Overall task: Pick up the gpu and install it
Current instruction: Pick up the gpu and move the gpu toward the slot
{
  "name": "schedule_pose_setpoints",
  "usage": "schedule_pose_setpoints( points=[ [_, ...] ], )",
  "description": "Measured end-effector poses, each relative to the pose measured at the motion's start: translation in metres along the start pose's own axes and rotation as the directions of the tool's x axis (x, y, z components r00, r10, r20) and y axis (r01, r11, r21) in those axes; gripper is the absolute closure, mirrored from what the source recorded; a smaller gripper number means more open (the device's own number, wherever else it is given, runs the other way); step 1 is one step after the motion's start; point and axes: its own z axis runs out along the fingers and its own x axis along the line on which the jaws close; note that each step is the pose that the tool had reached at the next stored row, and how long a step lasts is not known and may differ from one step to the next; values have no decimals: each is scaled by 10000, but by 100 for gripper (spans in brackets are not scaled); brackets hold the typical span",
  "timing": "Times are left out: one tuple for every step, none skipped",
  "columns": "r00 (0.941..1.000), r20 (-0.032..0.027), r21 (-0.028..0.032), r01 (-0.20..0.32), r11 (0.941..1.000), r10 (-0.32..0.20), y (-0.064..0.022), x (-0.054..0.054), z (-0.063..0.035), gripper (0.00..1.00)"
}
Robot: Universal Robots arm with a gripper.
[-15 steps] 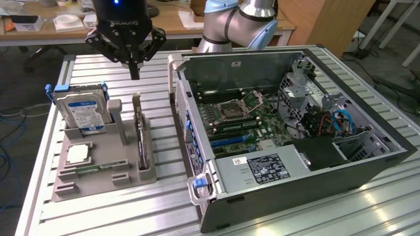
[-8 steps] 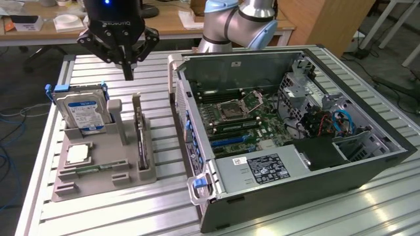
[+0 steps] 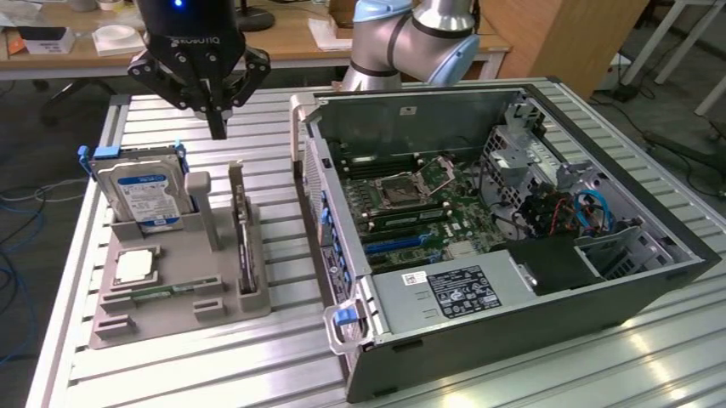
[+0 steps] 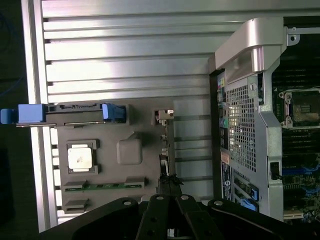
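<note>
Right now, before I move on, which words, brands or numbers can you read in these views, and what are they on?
"ROBOTIQ": on the black body of the tool, right side up in the exterior view.
Blue-and-white label on the hard drive: too blurred to read.
White label on the power supply: print too small to read.
Stickers on the rear of the computer case: blurred, unreadable.

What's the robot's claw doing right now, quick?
Gripper: closed, holding nothing, above the card standing in the gray tray.
</note>
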Motion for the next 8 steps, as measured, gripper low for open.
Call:
schedule_pose_setpoints(
  points=[
    [10000,0,0,0,10000,0,0,0,0,90],
    [10000,0,1,0,10000,0,0,0,0,90],
    [10000,0,0,0,10000,0,0,0,0,90],
    [10000,0,0,0,10000,0,0,0,0,90],
    [10000,0,0,-1,10000,1,0,0,0,90],
    [10000,0,0,-1,10000,1,0,0,0,90],
    [10000,0,0,-1,10000,1,0,0,0,90],
    [10000,0,0,-1,10000,1,0,0,0,90]
  ],
)
